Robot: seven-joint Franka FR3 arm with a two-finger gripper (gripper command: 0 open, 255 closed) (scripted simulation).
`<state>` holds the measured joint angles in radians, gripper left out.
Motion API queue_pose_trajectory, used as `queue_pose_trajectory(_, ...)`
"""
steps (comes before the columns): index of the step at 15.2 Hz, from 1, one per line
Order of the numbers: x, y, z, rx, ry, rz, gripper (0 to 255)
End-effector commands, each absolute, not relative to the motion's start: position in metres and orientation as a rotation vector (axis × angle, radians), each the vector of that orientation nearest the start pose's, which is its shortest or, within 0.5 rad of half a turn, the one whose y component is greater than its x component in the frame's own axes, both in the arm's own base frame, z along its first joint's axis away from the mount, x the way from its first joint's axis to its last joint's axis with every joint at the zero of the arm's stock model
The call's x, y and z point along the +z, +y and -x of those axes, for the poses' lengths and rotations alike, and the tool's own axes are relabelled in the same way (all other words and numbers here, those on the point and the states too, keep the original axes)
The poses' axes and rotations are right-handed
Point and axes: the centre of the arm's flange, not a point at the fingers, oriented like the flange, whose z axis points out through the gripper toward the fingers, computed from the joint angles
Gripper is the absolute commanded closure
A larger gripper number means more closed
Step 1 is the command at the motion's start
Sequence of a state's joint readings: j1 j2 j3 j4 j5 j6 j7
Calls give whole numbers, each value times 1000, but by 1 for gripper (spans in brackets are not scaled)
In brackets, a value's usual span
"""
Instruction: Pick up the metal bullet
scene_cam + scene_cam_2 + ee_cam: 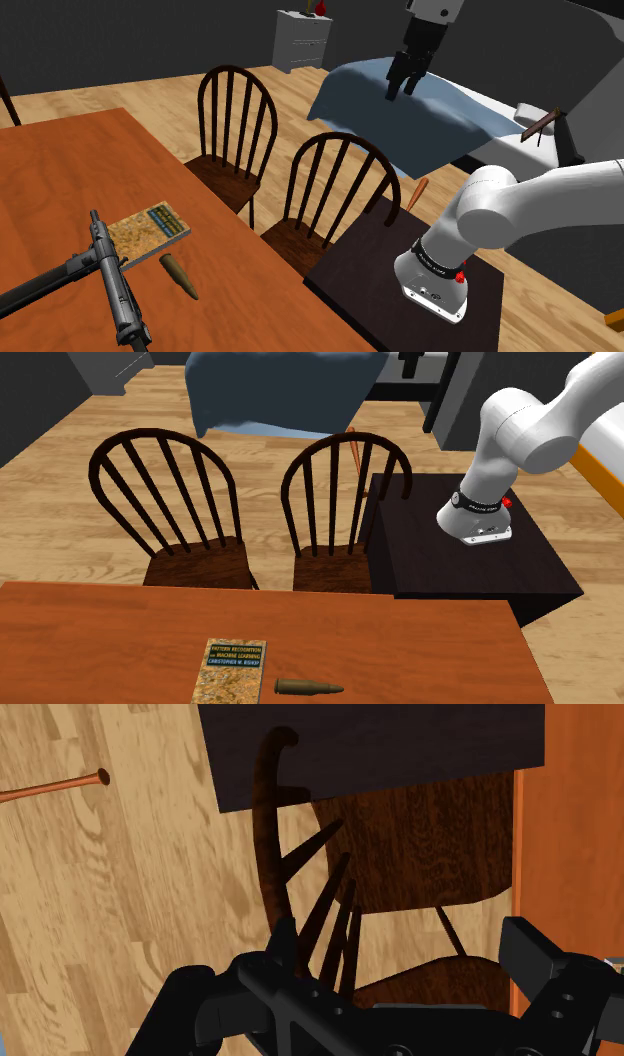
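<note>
gripper: the gripper (403, 84) has its fingers spread and nothing between them; it is high over the chairs and the floor beside them, well apart from the table
bullet look: the bullet (309, 686) is dull brass-brown and smooth, with a blunt base tapering to a point
bullet place: flat on the orange-brown table (60, 170), just beside the book (148, 232), near the black gun (112, 285), touching neither
axis: long axis runs left-right in the second exterior view, roughly along the table's chair-side edge; base toward the book, tip toward that view's right
count: 1 bullet, 1 book, 1 gun, 2 dark spindle-back chairs (222, 178), 1 table, 1 dark stand (370, 270)
</note>
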<state>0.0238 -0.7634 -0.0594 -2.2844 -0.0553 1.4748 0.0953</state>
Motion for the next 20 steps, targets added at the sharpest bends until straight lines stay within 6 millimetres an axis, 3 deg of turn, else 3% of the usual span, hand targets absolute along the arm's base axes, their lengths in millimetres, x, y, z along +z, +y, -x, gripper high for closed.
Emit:
queue_pose_trajectory(1,608,-23,-303,73,185,3151,0)
queue_pose_trajectory(20,451,161,-371,22,135,3174,0)
